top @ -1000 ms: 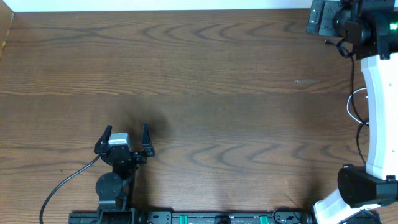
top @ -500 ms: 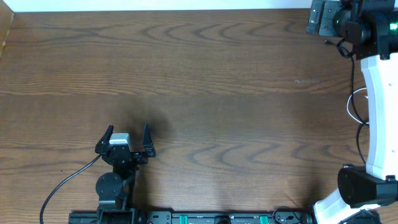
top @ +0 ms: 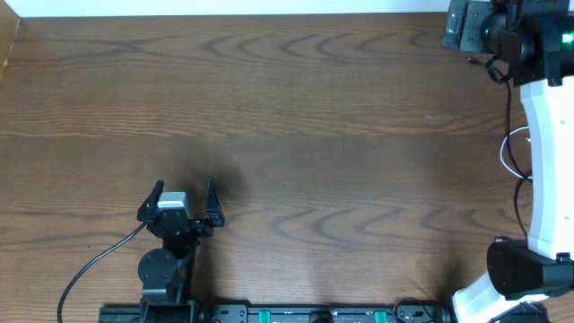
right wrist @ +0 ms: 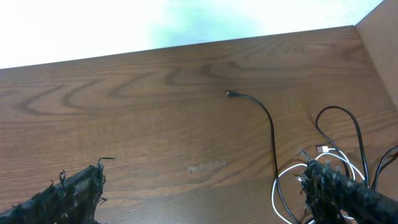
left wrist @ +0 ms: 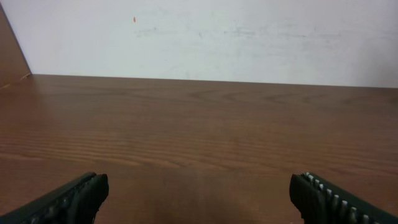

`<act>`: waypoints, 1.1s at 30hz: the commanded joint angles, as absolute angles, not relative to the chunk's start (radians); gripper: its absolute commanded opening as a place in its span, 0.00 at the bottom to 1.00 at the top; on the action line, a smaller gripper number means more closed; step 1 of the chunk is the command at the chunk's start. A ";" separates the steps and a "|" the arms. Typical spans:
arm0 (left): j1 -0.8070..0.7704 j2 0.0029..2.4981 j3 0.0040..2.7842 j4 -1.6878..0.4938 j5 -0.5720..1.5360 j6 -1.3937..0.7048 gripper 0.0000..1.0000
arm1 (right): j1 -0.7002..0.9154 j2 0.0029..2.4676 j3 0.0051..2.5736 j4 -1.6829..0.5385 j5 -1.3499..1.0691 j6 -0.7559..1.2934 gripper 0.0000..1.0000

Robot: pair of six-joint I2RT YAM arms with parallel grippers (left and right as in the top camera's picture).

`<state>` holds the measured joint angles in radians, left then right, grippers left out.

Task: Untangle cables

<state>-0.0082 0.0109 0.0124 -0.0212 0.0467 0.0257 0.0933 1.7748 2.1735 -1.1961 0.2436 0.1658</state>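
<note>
The cables lie at the table's right edge. In the right wrist view a thin black cable runs from a small plug end at mid-table down into loops, tangled with a white cable that has a small white plug. In the overhead view the black cable and the white cable lie beside the right arm, partly hidden by it. My right gripper is open and empty, raised above the table, the tangle next to its right finger; in the overhead view it sits at the far right corner. My left gripper is open and empty near the front left; it also shows in the left wrist view.
A pale scuff mark is on the wooden table left of the cables. A white wall runs along the far edge, and a wooden side board stands at the right. A thick black lead runs from the left gripper.
</note>
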 commanded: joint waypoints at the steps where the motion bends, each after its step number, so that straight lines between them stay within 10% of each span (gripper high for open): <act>1: -0.008 0.005 0.004 -0.070 0.037 0.021 0.98 | 0.099 1.765 2.180 -1.198 0.256 0.152 0.99; 24: -0.008 0.005 0.004 -0.070 0.037 0.021 0.98 | 0.096 1.699 2.149 -1.139 0.341 0.114 0.99; 33: -0.008 0.005 0.004 -0.070 0.037 0.021 0.98 | 0.090 1.279 1.585 -0.689 0.337 0.118 0.99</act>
